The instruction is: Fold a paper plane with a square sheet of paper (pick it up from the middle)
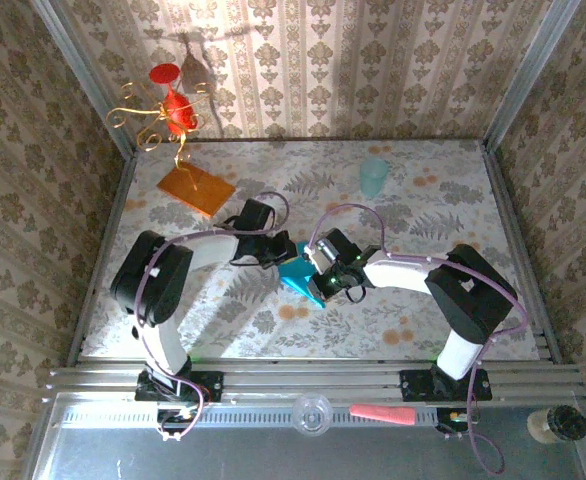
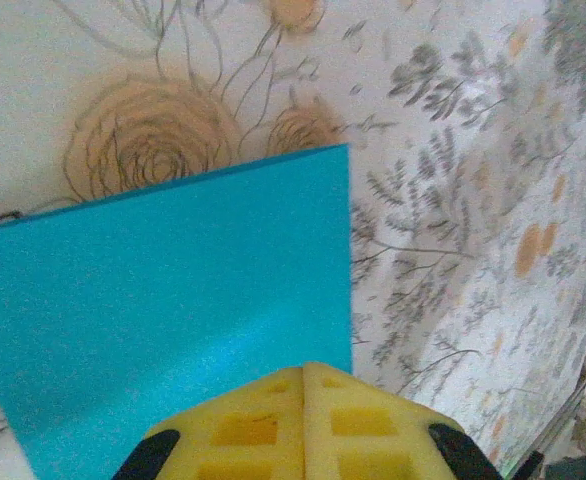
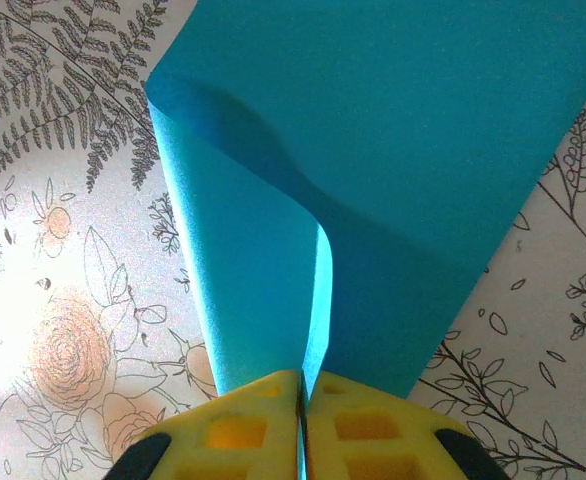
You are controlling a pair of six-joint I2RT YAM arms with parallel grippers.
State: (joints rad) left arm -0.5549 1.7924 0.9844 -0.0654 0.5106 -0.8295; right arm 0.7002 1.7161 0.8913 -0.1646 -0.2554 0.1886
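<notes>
The square sheet of paper point(image 1: 301, 280) is teal-blue and sits mid-table between both grippers. My right gripper point(image 1: 316, 268) is part open around it. In the right wrist view, the sheet point(image 3: 403, 150) curls over on itself and one edge runs into the seam between the yellow pads point(image 3: 263, 420) of that gripper point(image 3: 302, 376). My left gripper point(image 1: 285, 254) is shut, pads pressed together. In the left wrist view its tips point(image 2: 305, 368) sit over the flat sheet point(image 2: 173, 290) near its right edge, with nothing seen between them. The paper plane is out of view.
An orange slab point(image 1: 195, 188) lies at the back left, with a red and gold ornament point(image 1: 173, 110) behind it. A pale mint cup point(image 1: 373, 176) stands at the back right. A pink strip point(image 1: 381, 413) lies on the front rail.
</notes>
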